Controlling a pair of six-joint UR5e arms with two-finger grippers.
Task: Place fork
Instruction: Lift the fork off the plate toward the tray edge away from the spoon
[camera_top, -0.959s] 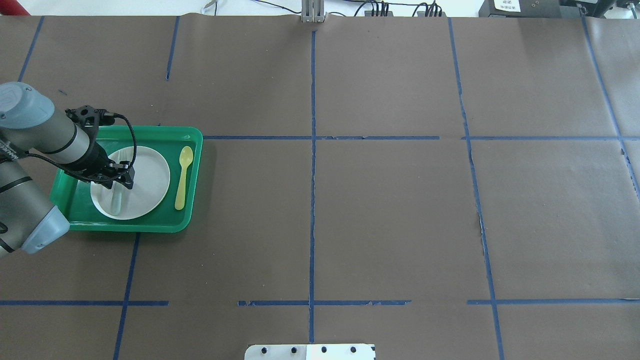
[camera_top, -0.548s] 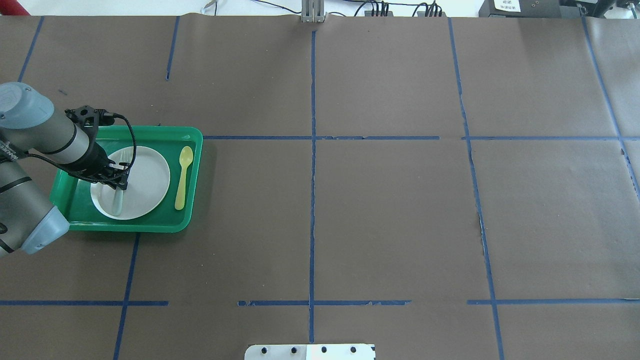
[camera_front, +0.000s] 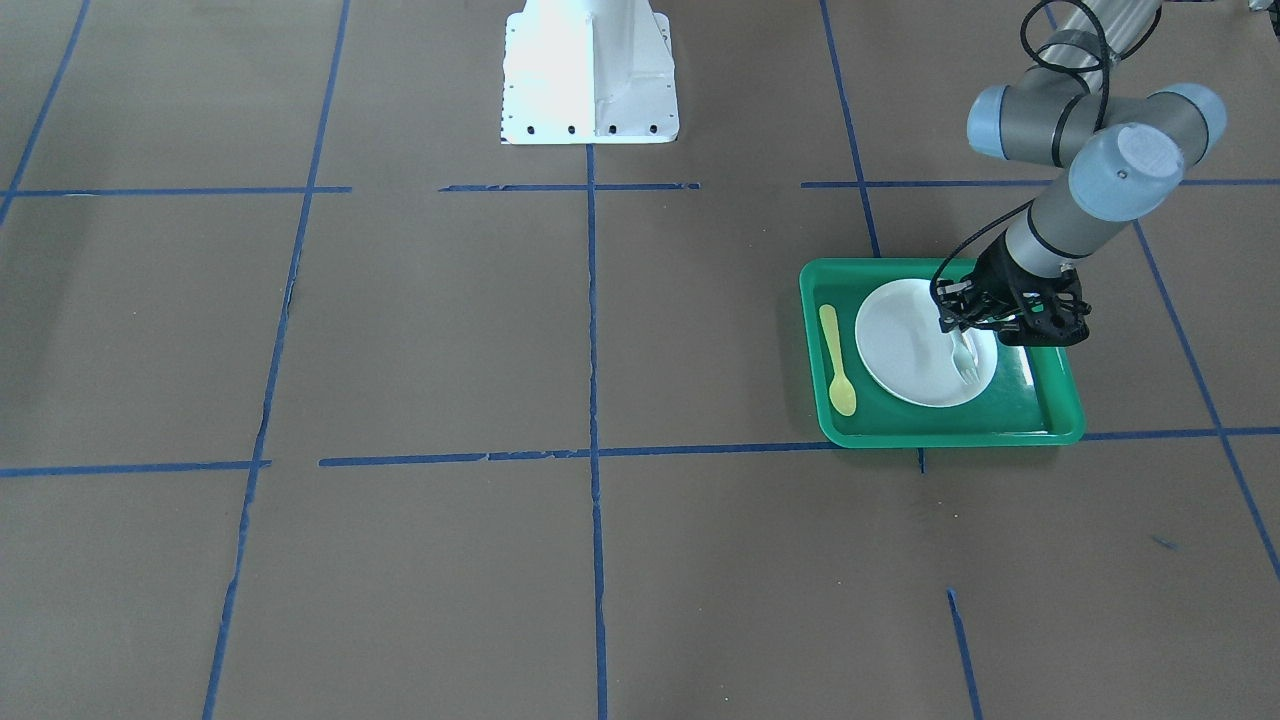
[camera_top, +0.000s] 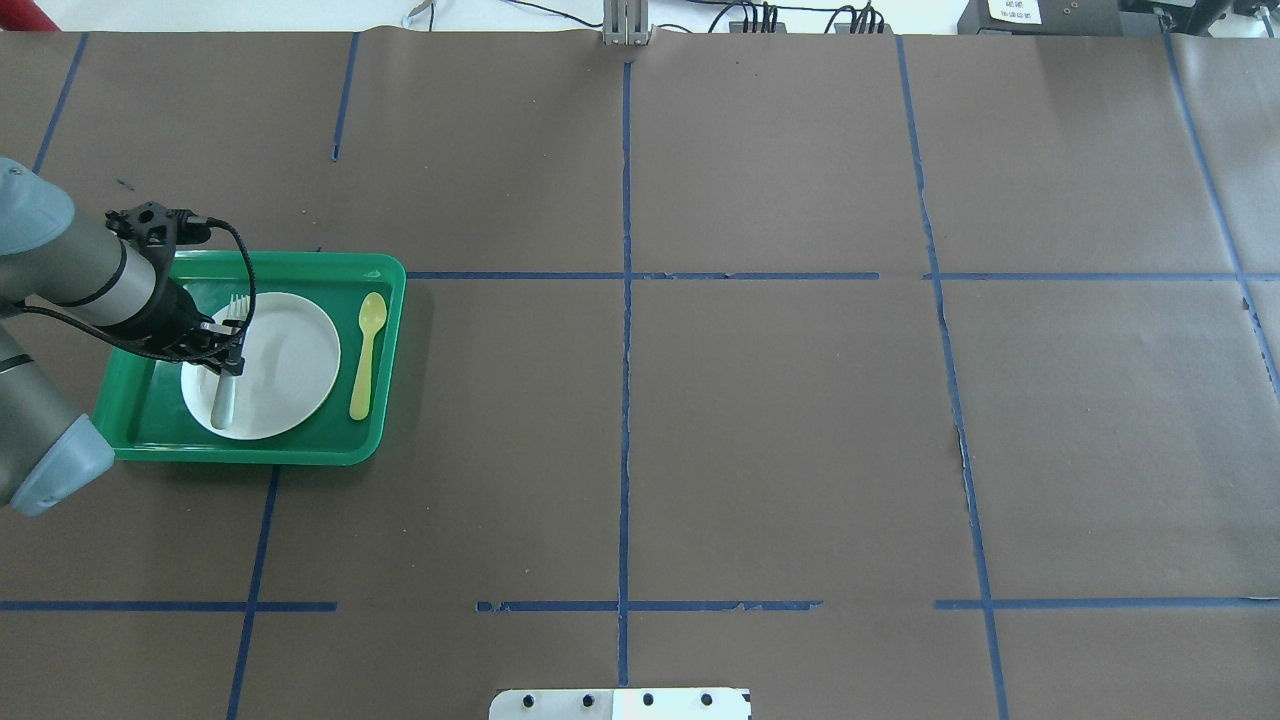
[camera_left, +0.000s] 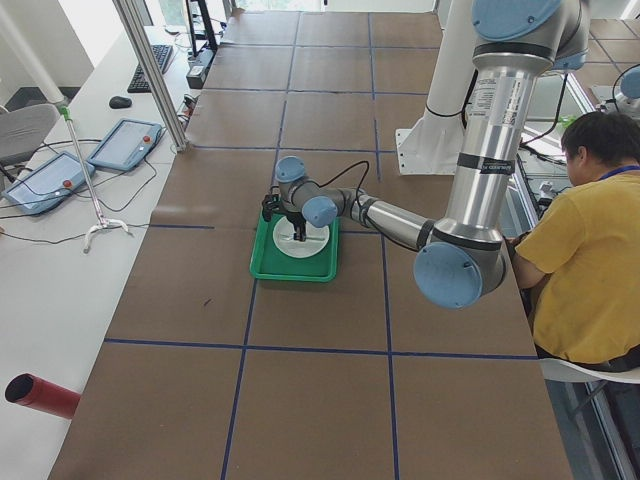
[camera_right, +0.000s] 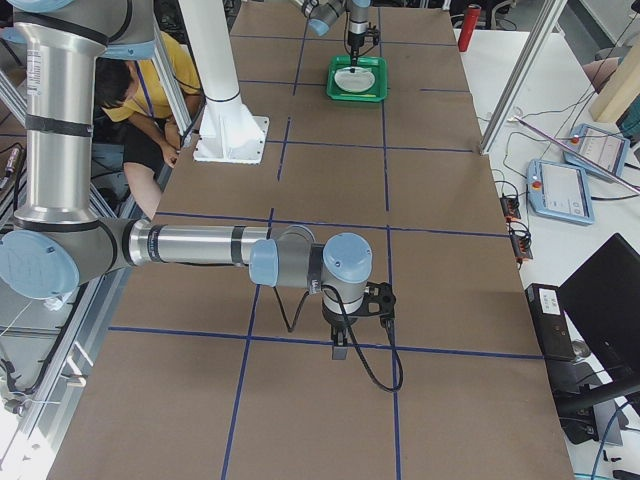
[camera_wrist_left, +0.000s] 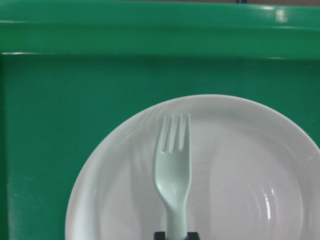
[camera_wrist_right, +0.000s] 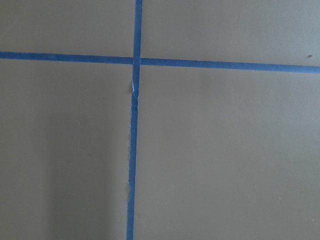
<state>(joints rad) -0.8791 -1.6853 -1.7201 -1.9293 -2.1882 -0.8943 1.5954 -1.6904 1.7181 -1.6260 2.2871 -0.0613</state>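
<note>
From where I stood, the left gripper (camera_top: 230, 360) had its fingers clamped on the fork (camera_wrist_left: 173, 172), tines out over the white plate (camera_top: 295, 360) in the green tray (camera_top: 300, 263). It possibly touched the plate, and carrying it off the plate, then letting go, seemed the steps left. I couldn't tell how the right gripper (camera_right: 340, 352) held its fingers.

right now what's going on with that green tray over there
The left end effector is shut on the handle of the pale fork, holding it over the white plate in the green tray, tines pointing away from the robot. Whether the fork touches the plate is unclear. A yellow spoon lies in the tray beside the plate. The right arm is far off, not involved.
</note>
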